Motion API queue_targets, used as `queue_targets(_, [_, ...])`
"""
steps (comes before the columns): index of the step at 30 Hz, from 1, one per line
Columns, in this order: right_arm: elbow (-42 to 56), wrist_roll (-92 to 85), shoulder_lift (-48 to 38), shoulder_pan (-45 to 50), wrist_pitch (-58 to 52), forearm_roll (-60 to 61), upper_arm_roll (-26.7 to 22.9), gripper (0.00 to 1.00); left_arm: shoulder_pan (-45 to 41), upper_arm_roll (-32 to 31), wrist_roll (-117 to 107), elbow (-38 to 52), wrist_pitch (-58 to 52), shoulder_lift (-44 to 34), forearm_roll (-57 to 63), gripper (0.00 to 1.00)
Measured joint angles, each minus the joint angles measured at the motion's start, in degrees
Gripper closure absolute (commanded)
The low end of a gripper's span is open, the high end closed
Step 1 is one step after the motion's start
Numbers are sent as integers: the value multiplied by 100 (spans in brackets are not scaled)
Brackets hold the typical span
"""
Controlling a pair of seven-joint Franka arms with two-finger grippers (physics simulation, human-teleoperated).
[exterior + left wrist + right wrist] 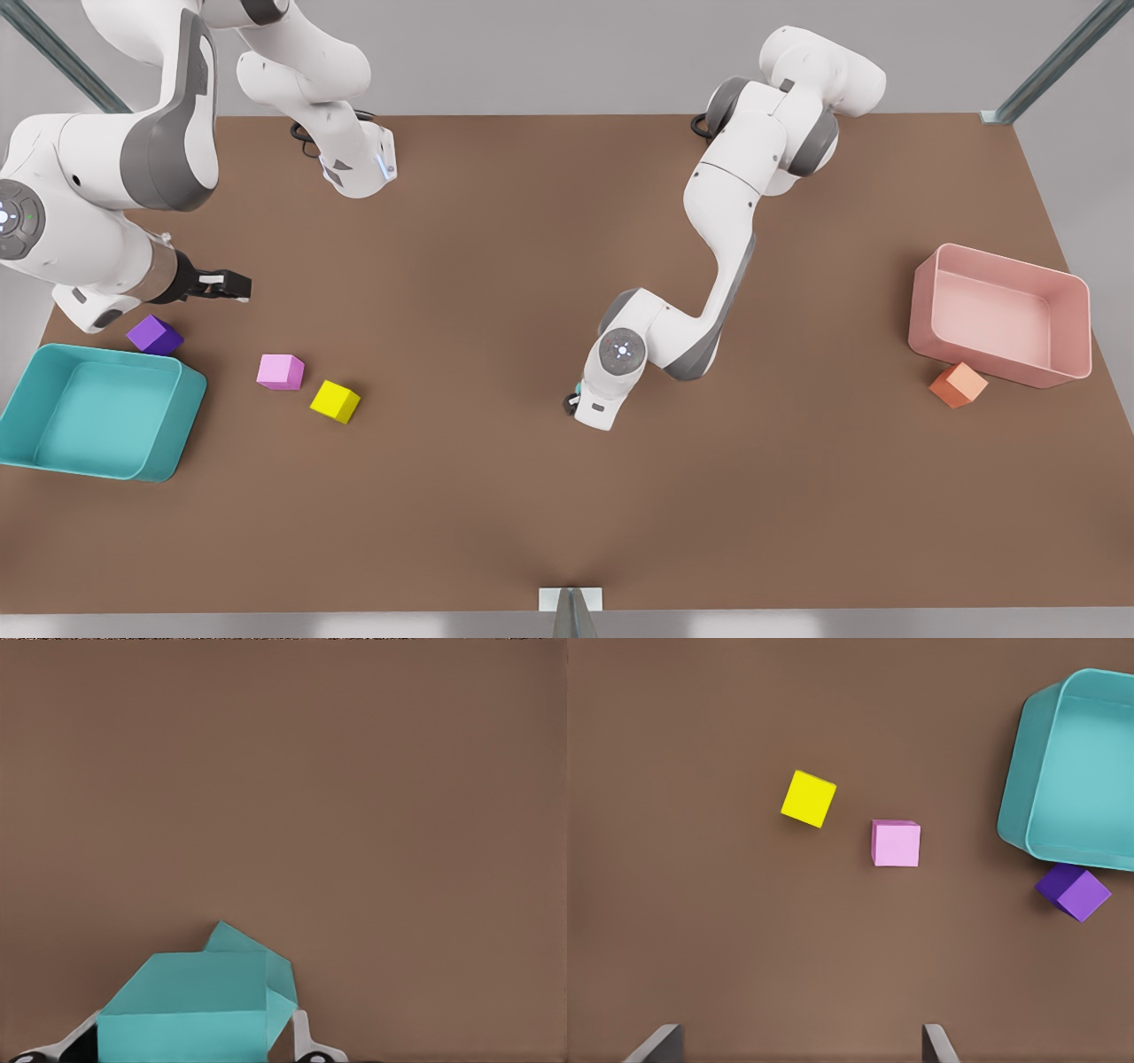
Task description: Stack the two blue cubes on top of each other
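**A:** Where are the two blue cubes found?

**B:** Both are seen in the left wrist view. One small teal matte cube [182, 992] is flanked by the fingers [301, 1032] of the left gripper [190, 1036], which are pressed narrow against its sides. It is judged to be gripped. The other identical teal cube [232, 937] is seen just behind and under it, turned at an angle. Whether the two are touching cannot be told. In the front view this gripper is placed low over the middle of the brown table [532, 532].

**A:** And the right gripper [221, 285]?

**B:** It is held waiting with its fingers spread wide, near the small purple cube [154, 336] and the large teal bin [190, 416].

**A:** What could be spoiled from here?

**B:** The faces are not squared up, so the upper cube could be set on a corner and tipped off when it is released. If it is lowered too hard, the lower cube could be pushed aside. If the fingers are opened unevenly, the top cube could be dragged along.
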Motion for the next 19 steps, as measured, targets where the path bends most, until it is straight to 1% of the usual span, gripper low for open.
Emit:
queue_targets(4, [26,-5,11,-1,-9,-5,-7,0,19,-5,3,8,-192,-327,-15,0])
queue_targets(8, [36,-10,18,-10,-14,-8,-9,0,280,-3,15,16,-693,-935,8,0])
queue_targets(9, [39,-11,18,-9,-15,-8,-9,0,402,0,50,16,-932,-1217,15,0])
queue_targets(10, [41,-12,19,-9,-16,-8,-9,0,682,-1,170,13,-1376,-1675,95,0])
queue_targets(12, [44,-14,19,-8,-17,-9,-9,0,1580,0,642,8,-2451,-2606,445,0])
queue_targets(13, [45,-15,23,-8,-17,-9,-9,0,2015,-18,919,-5,-2936,-2890,604,0])
queue_targets(14, [46,-16,25,-8,-17,-9,-9,0,2263,-105,1182,-32,-3333,-3034,771,0])
queue_targets(16, [46,-17,27,-8,-18,-9,-9,0,2778,-567,1667,-331,-3812,-3372,1010,0])
queue_targets(19, [51,-19,34,-8,-18,-9,-9,0,2927,-720,2299,-529,-4260,-3681,1131,0])
